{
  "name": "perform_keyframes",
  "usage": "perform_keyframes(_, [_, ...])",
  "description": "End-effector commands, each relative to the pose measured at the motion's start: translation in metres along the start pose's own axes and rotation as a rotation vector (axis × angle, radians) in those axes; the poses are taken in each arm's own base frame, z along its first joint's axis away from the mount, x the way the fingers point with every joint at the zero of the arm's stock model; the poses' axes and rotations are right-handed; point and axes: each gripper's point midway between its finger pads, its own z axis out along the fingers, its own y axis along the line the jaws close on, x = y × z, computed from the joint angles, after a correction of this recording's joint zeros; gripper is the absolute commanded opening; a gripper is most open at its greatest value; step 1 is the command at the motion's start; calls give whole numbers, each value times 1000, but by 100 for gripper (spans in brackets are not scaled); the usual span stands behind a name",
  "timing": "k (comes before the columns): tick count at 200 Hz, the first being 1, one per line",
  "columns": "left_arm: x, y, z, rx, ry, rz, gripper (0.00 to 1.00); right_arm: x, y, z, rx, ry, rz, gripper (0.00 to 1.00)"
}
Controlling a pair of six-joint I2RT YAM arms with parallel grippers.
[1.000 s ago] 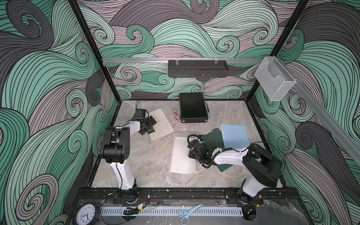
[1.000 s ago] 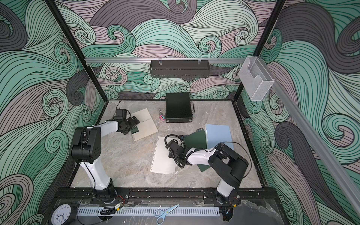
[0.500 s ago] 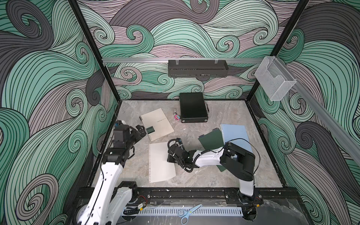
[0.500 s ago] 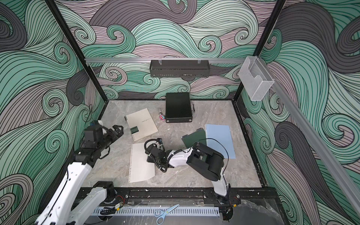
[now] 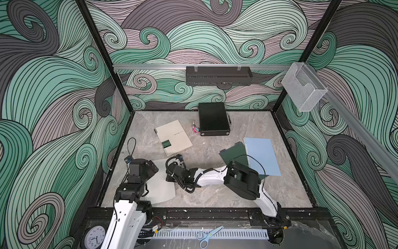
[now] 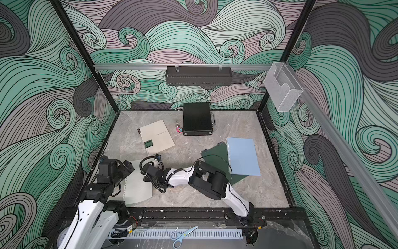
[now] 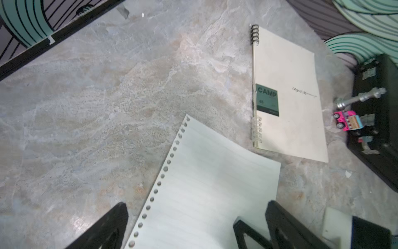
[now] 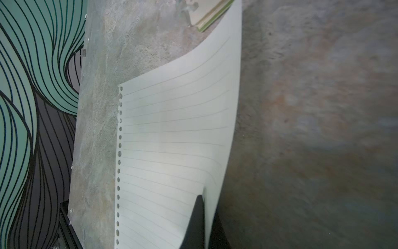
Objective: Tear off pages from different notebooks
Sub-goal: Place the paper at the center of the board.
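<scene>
A loose lined page (image 5: 160, 187) (image 6: 137, 189) lies near the front left of the table, its punched holes along the left edge. My right gripper (image 5: 168, 177) (image 8: 206, 208) is shut on the page's (image 8: 172, 140) right edge, which curls up. My left gripper (image 5: 151, 171) (image 7: 193, 228) hangs open above the page (image 7: 204, 194), holding nothing. The beige notebook (image 5: 174, 138) (image 7: 288, 97) with its green label lies shut behind the page. The dark green notebook (image 5: 233, 154) lies at the right, partly under the light blue notebook (image 5: 261, 156) and my right arm.
A black hard case (image 5: 213, 121) stands at the back, with a small pink toy car (image 5: 195, 130) and a metal piece (image 7: 357, 99) beside it. A black shelf (image 5: 218, 75) hangs on the rear wall, a clear holder (image 5: 303, 90) on the right. Scissors (image 5: 207, 235) lie on the front ledge.
My right gripper has dragged the page from the table's middle toward the front left. My left arm has left the beige notebook and drawn back over the page.
</scene>
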Motion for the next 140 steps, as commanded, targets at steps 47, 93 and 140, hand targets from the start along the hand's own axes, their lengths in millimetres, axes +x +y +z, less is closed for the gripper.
perform_keyframes(47, [-6, -4, -3, 14, -18, -4, 98, 11, -43, 7, 118, -21, 12, 13])
perform_keyframes(93, [-5, -1, -5, 8, -27, -15, 99, -5, -40, -22, 157, -46, -99, 73])
perform_keyframes(140, [-12, 4, -5, -13, -75, -13, 98, -42, -47, -90, 182, -133, -149, 99])
